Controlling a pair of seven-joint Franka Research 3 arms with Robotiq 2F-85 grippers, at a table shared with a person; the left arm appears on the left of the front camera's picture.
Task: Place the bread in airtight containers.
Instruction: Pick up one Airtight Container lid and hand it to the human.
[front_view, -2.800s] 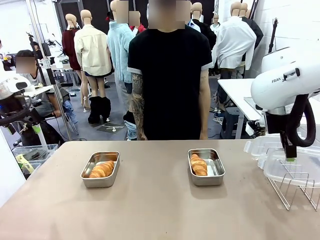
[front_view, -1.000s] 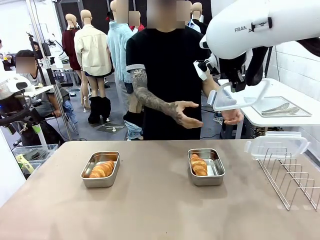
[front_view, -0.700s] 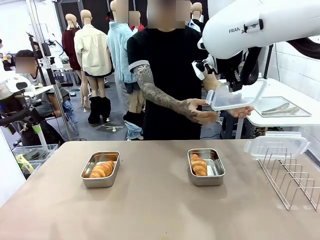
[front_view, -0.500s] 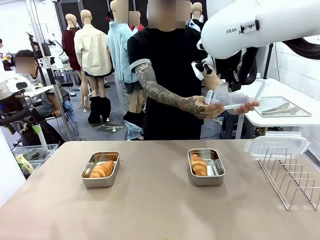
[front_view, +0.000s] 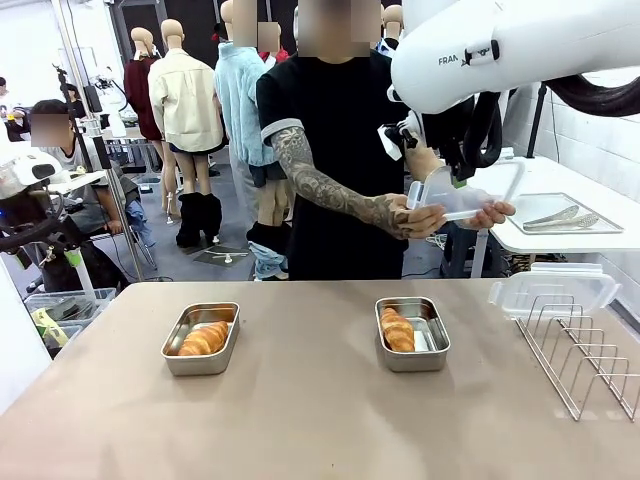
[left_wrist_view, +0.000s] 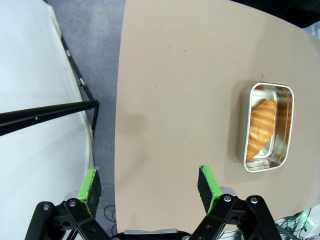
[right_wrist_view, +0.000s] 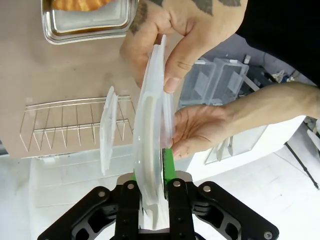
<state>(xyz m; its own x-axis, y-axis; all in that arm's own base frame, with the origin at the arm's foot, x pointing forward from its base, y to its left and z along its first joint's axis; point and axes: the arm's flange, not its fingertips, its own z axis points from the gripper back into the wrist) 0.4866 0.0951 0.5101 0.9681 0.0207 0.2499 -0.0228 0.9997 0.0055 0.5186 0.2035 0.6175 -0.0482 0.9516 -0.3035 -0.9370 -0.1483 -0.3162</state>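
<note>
Right gripper (right_wrist_view: 152, 162) pinches clear plastic snap lid (right_wrist_view: 150, 100); person's hands (right_wrist_view: 200, 127) hold it too. You release gently, no tugging. Left gripper (left_wrist_view: 149, 182) wide, empty. Golden-brown ridged croissants (front_view: 397, 329) sit in shallow stainless-steel boxes (front_view: 434, 348).

Two lidless steel containers lower centre: left container (front_view: 200, 364) holds left croissant (front_view: 204, 338), right container (front_view: 413, 362) holds right croissant (front_view: 397, 329). Clear lid (front_view: 497, 190) midair, upper right.

The right gripper (right_wrist_view: 149, 165) pinched a clear lid (right_wrist_view: 150, 115) edge-on between its pads. The person's upper hand (right_wrist_view: 170, 30) and lower hand (right_wrist_view: 200, 127) both gripped it. Beyond, a croissant (right_wrist_view: 80, 4) lay in a steel container (right_wrist_view: 85, 27), and a second lid (right_wrist_view: 107, 130) stood in the wire rack (right_wrist_view: 60, 125).
</note>
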